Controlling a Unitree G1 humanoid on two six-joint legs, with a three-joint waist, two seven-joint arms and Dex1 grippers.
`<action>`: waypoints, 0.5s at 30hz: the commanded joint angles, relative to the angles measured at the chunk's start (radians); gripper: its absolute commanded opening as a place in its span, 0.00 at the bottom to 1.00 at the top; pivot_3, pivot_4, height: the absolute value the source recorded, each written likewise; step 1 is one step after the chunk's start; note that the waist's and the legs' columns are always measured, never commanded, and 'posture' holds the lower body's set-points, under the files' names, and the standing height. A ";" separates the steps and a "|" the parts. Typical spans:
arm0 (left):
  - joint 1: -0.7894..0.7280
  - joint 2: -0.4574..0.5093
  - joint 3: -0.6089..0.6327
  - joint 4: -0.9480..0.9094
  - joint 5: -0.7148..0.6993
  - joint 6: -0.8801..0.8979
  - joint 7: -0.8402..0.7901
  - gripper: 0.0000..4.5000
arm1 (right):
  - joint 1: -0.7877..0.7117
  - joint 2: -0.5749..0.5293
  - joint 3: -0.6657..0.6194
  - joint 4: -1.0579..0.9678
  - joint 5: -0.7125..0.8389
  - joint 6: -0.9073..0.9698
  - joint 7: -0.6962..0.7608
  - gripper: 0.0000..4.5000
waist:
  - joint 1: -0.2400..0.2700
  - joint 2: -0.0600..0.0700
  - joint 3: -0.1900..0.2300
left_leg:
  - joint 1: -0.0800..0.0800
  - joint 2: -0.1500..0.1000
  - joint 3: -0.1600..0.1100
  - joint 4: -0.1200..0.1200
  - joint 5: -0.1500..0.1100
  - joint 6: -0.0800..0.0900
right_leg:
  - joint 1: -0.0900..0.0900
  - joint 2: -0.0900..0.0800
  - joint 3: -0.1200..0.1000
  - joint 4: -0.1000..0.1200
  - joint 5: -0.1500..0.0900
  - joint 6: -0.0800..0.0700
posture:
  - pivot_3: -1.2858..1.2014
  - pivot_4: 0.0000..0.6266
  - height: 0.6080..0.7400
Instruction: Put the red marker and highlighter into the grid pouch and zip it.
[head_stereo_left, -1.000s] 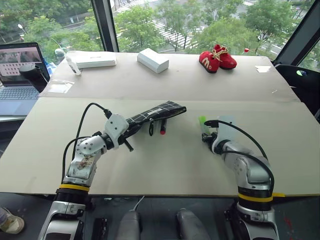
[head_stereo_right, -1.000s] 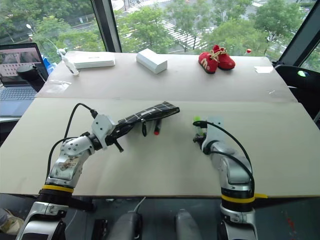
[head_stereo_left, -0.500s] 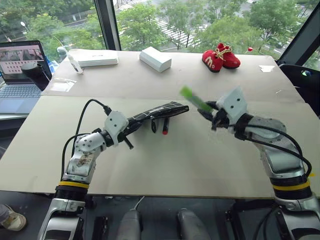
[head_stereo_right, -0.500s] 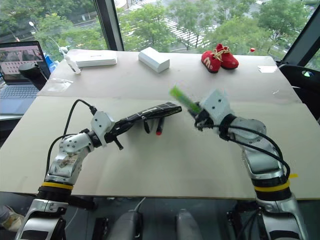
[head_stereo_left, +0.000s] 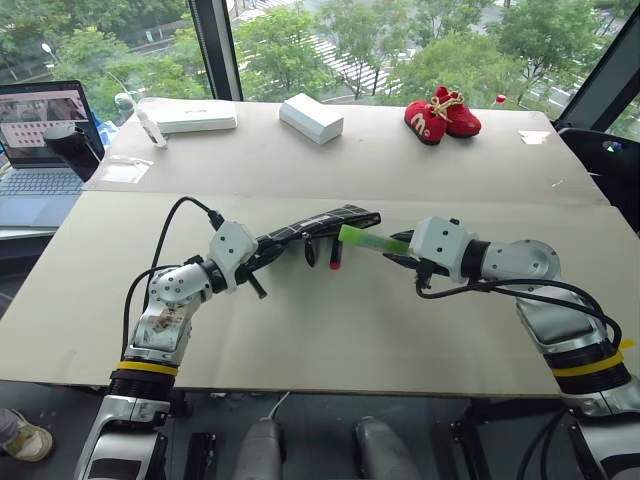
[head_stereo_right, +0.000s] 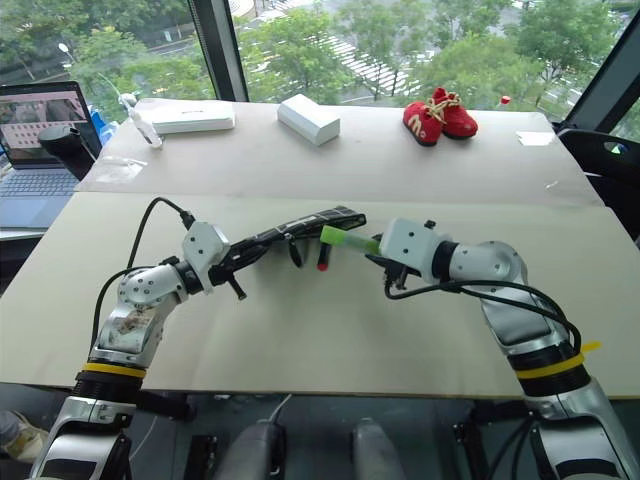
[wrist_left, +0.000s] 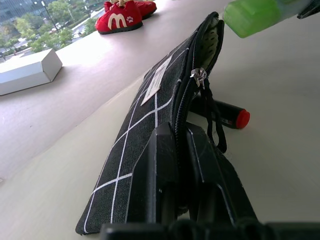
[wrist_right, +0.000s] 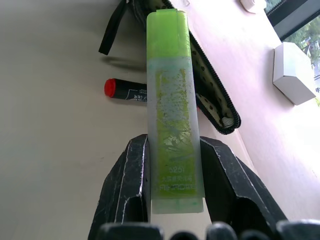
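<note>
At far left, a laptop (head_stereo_left: 40, 140) stood open beside the counter (head_stereo_left: 320, 330). Along the counter's far edge lay a flat white box (head_stereo_left: 190, 116), a white block (head_stereo_left: 310, 118) and a pair of small red shoes (head_stereo_left: 442, 112). The left gripper (head_stereo_left: 268, 256) had its fingers (wrist_left: 165, 175) closed on one end of the grid pouch (head_stereo_left: 315, 224), holding it on edge and raised off the counter, with the zipper open at the far end and the pull cord (wrist_left: 212, 120) hanging down. The red marker (head_stereo_left: 336, 256) lay on the counter just beside the pouch, below its open end, its red cap toward the robot. To the right, the right gripper (head_stereo_left: 400, 252) had its fingers (wrist_right: 125, 185) clamped on the rear end of the highlighter (head_stereo_left: 372, 240). The highlighter was held clear of the counter, roughly level, its free end pointing at the pouch's open mouth and just beside it; whether the tip touched the fabric could not be told.
</note>
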 joint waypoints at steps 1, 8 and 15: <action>-0.010 0.008 0.001 -0.030 -0.003 -0.008 -0.004 0.00 | -0.022 -0.009 -0.010 0.008 -0.020 -0.034 0.015 0.23 | 0.001 0.000 0.000 | 0.000 0.000 0.000 0.000 0.000 0.000 | 0.000 0.000 0.000 0.000 0.000 0.000 | 0.52 0.24 0.92; -0.011 0.007 -0.001 -0.030 -0.003 -0.009 -0.006 0.00 | -0.057 0.011 0.023 0.079 -0.072 -0.054 0.022 0.23 | -0.001 0.000 0.000 | 0.000 0.000 0.000 0.000 0.000 0.000 | 0.000 0.000 0.000 0.001 0.000 0.000 | 0.52 0.24 0.92; 0.008 0.021 -0.018 -0.037 0.019 -0.036 -0.017 0.00 | -0.092 0.032 0.021 0.120 -0.075 -0.064 0.037 0.23 | -0.002 0.000 0.000 | 0.000 0.000 0.000 0.000 0.000 0.000 | 0.000 0.000 0.000 0.001 0.000 0.000 | 0.52 0.24 0.92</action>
